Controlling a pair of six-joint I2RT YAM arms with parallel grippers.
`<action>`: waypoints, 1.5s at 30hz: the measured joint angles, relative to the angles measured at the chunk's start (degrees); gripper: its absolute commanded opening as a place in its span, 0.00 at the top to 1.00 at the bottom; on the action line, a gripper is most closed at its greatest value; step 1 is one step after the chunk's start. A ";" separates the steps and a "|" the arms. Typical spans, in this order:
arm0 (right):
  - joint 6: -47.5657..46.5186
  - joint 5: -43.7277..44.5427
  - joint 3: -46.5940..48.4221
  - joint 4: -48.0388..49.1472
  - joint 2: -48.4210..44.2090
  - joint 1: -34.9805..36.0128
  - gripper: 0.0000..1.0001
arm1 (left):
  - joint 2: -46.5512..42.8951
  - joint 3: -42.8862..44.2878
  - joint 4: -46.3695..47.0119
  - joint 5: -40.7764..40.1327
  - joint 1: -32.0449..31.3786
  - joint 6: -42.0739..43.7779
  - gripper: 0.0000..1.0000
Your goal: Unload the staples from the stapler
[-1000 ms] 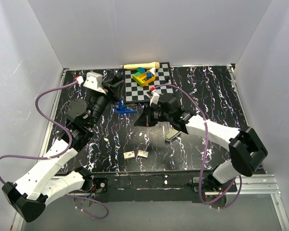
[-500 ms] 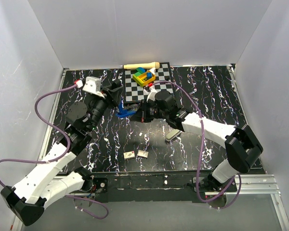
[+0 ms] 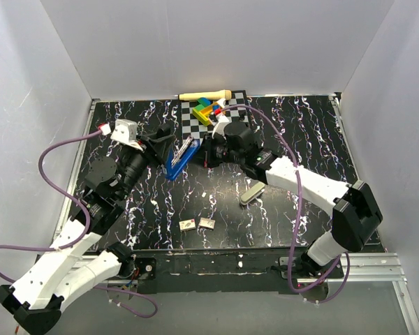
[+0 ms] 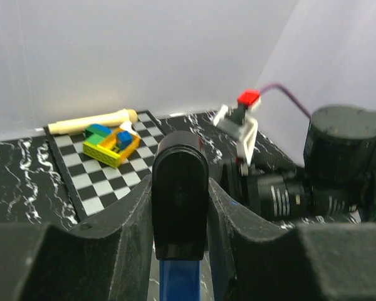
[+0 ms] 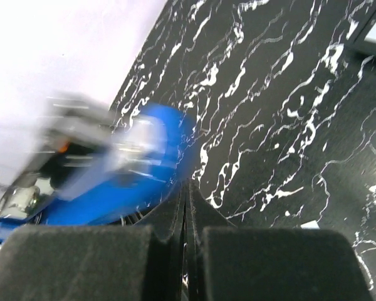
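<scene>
Stapler (image 3: 179, 161), blue: your left claw (image 4: 179, 210) grips its black end, your right claw (image 5: 186, 207) is shut, empty, beside its front; hold level, nudge the metal part gently.

The right gripper (image 5: 187, 195) has its two black fingers (image 5: 81, 263) pressed together, with only a thin seam between them running up to the tips. Just above the tips and to their left sits the stapler (image 5: 138, 172), heavily blurred: a rounded blue end closest to the fingers and a silvery metal part (image 5: 81, 128) farther left. Whether the tips touch it cannot be told. Beyond and right of the fingers spreads the black, white-veined table (image 5: 276, 106). A pale wall (image 5: 56, 44) fills the upper left.
</scene>
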 measured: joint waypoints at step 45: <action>-31.91 -31.08 11.41 -33.48 -25.03 -1.29 0.99 | 0.09 -0.61 8.02 54.58 -0.11 -9.81 1.00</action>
